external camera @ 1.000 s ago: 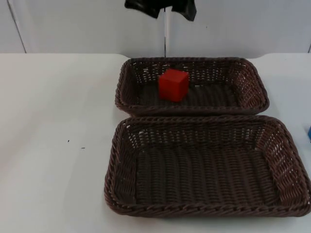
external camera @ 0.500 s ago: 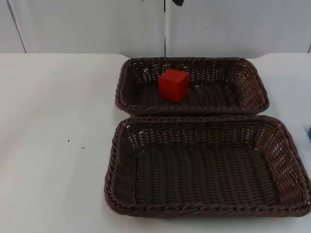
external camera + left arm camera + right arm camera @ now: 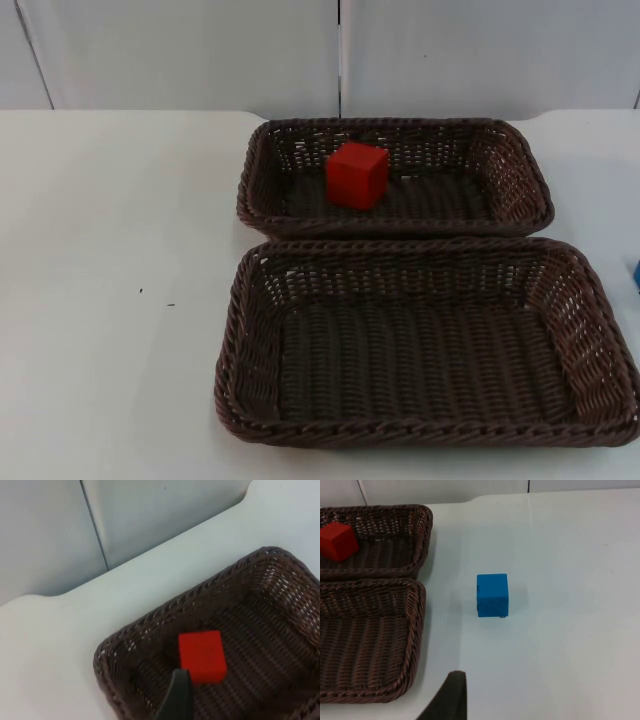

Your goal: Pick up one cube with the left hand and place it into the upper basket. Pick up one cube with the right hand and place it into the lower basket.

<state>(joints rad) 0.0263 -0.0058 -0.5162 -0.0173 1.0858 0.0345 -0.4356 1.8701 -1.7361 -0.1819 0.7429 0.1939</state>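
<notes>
The red cube (image 3: 357, 175) lies inside the upper basket (image 3: 520, 170), towards that basket's left half, resting on the woven floor and not touching the walls. From the left wrist view the same red cube (image 3: 202, 656) sits just ahead of the left gripper (image 3: 176, 700), whose one black fingertip is above the basket's floor; whether this gripper is wide or narrow cannot be told.

The lower basket (image 3: 250, 330) lies right beside the upper one on the white counter (image 3: 110, 300), their long rims nearly touching.

The blue cube (image 3: 492, 595) stands on the counter ahead of the right gripper (image 3: 451, 700), near the baskets' short ends but apart from them. Whether the right gripper is wide or narrow cannot be told. No writing or label is legible on cubes or baskets.
</notes>
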